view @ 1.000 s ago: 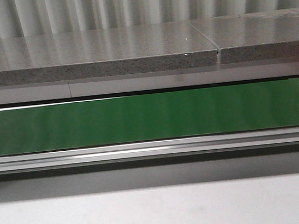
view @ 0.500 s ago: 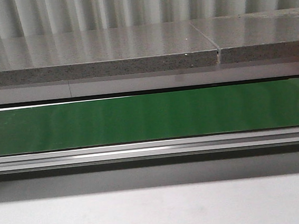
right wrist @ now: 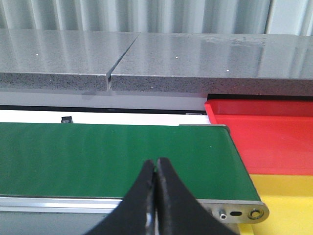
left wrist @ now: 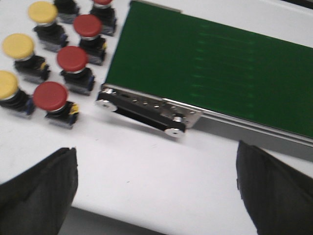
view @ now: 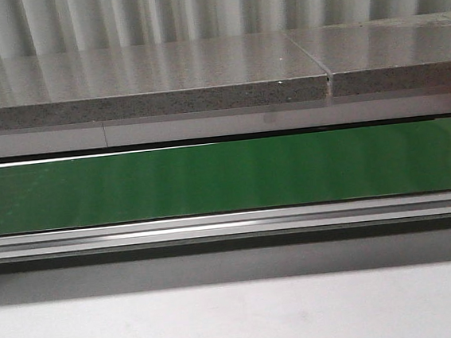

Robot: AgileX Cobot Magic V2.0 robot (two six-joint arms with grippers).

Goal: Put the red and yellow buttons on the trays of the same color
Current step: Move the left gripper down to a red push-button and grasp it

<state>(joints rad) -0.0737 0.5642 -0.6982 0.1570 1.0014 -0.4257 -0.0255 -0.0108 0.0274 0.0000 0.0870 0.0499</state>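
The front view shows only the green conveyor belt (view: 226, 177) running straight across from 9 to 3 o'clock, with an aluminium rail (view: 231, 226) along its near edge and a grey stone counter (view: 146, 89) behind; neither arm, button nor tray appears there, save a sliver of red at the far right edge.

The left wrist view supplies what that view lacks. The buttons sit on the white table (left wrist: 146, 171) off the end of the belt (left wrist: 210, 73), in two rough columns: yellow buttons (left wrist: 18, 46) on the outer column, red buttons (left wrist: 50, 95) on the column nearer the belt's end roller (left wrist: 142, 110). Each stands upright on its dark base, cap facing up, so its long axis is vertical. The left gripper (left wrist: 156, 186) stands wide open with nothing between its two dark fingers (left wrist: 39, 191); the nearest red button lies at about 10 o'clock from it, apart from the fingers.

The right wrist view alone shows the trays. Past the belt's other end (right wrist: 112, 156), a red tray (right wrist: 264, 137) lies at roughly 2 o'clock from the right gripper (right wrist: 155, 196), and a yellow tray (right wrist: 288, 205) at 3 o'clock, the two touching along one edge. This gripper's fingers are pressed together, holding nothing, over the belt's near rail. No button is visible here.
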